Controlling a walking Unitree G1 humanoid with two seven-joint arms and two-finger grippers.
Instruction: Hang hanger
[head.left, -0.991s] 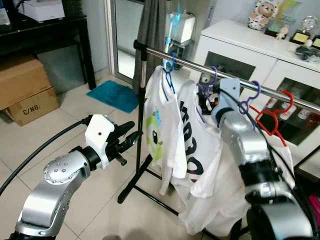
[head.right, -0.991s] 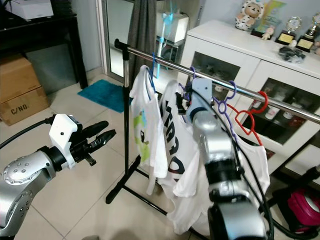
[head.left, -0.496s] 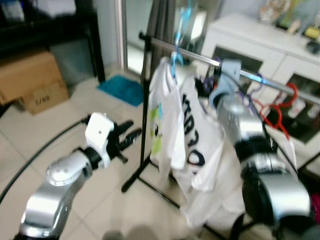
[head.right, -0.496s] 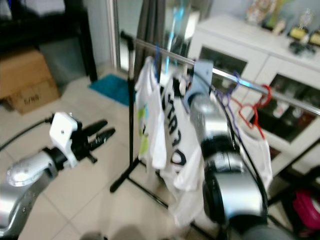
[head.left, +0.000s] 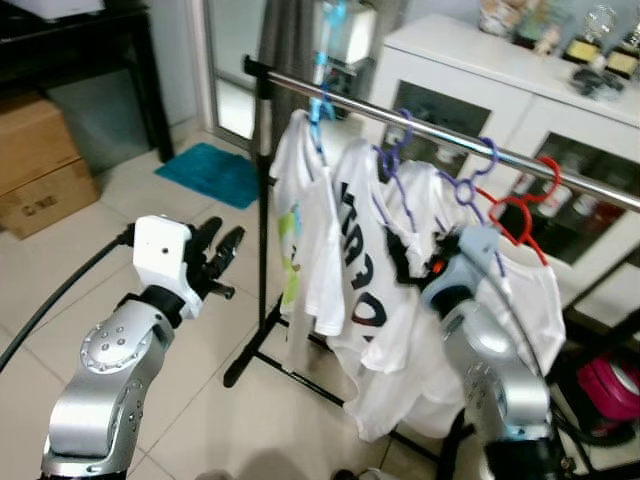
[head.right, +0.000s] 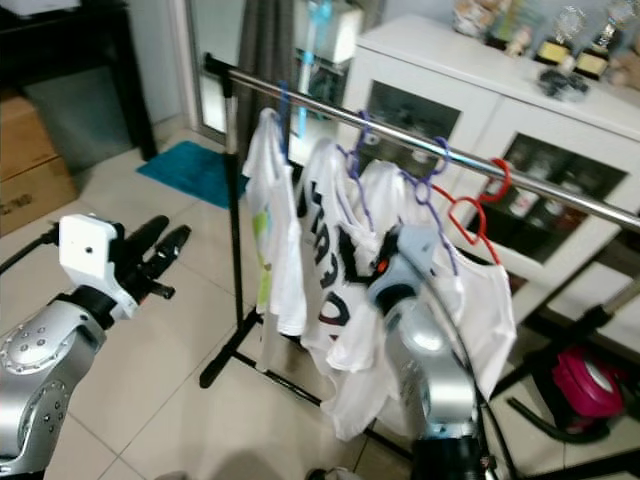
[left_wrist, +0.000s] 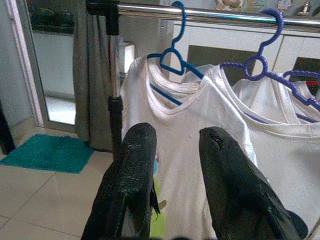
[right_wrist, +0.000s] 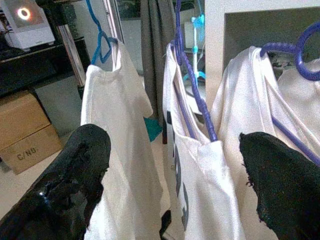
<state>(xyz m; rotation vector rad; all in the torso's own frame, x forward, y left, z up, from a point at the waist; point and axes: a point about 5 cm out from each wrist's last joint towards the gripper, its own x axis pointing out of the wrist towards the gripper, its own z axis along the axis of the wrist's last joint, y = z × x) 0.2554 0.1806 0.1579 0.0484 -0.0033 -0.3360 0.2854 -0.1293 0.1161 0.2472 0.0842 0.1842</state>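
A chrome rail (head.left: 420, 125) carries a blue hanger (head.left: 322, 98), two purple hangers (head.left: 396, 160) and a red hanger (head.left: 520, 215). White T-shirts (head.left: 360, 260) hang from them. My right gripper (right_wrist: 172, 145) is open and holds nothing. It points at the shirt on the purple hanger (right_wrist: 192, 95), and its wrist (head.left: 472, 250) is below the rail, in front of the shirts. My left gripper (head.left: 225, 236) is open and holds nothing, left of the rack's upright post (head.left: 262, 200). It faces the shirt on the blue hanger (left_wrist: 175, 55).
The rack's black foot (head.left: 250, 360) reaches out over the tiled floor. Cardboard boxes (head.left: 40, 165) and a black table stand at the left, with a teal mat (head.left: 210, 172) behind. A white cabinet (head.left: 500, 80) is behind the rail. A pink object (head.left: 610, 385) lies low at the right.
The camera has shifted. My right arm has pulled back from the purple hanger's hook at the rail to in front of the shirts. The hanger stays on the rail. The left arm has barely moved.
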